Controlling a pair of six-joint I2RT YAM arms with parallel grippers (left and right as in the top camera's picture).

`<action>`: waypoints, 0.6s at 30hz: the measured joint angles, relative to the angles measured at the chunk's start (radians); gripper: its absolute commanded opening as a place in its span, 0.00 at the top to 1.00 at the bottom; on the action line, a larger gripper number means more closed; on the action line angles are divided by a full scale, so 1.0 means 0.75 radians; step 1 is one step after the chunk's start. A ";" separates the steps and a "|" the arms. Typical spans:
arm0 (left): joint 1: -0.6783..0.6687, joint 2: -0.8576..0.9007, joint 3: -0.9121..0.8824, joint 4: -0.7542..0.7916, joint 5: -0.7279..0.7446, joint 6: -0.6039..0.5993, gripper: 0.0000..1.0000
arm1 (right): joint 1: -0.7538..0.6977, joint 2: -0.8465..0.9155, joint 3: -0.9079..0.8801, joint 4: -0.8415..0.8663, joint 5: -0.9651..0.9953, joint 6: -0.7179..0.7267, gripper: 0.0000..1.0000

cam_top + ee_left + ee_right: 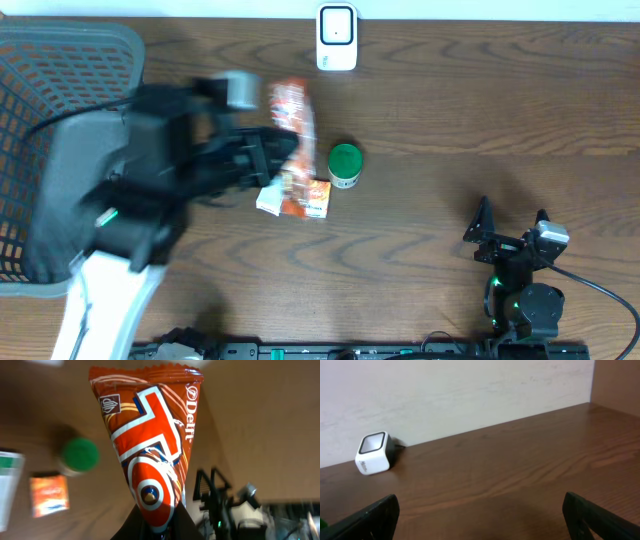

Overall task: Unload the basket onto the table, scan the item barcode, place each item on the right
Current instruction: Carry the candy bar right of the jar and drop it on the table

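The item is an orange snack bag (150,445) with white and blue print. My left gripper (161,530) is shut on its lower end and holds it above the table. From overhead, the bag (291,108) hangs left of and nearer than the white barcode scanner (337,38), which stands at the far edge. The scanner (372,453) also shows in the right wrist view, against the wall. No barcode is visible on the bag's shown face. My right gripper (510,228) rests open at the near right, with nothing between its fingers (370,520).
A grey mesh basket (40,90) fills the far left. Below the bag sit a green-lidded jar (345,165), a small orange box (318,197) and a white packet (268,201). The left arm's body (110,200) covers the table's left middle.
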 measured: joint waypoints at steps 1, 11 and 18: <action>-0.053 0.064 0.000 0.017 0.000 0.007 0.93 | 0.000 0.000 0.000 0.001 0.000 0.000 0.01; -0.250 0.636 -0.004 0.281 0.299 0.039 0.93 | 0.000 0.000 0.000 0.000 0.000 0.000 0.01; -0.317 0.858 -0.014 0.454 0.613 0.022 0.93 | 0.000 0.000 0.000 0.000 0.000 0.000 0.01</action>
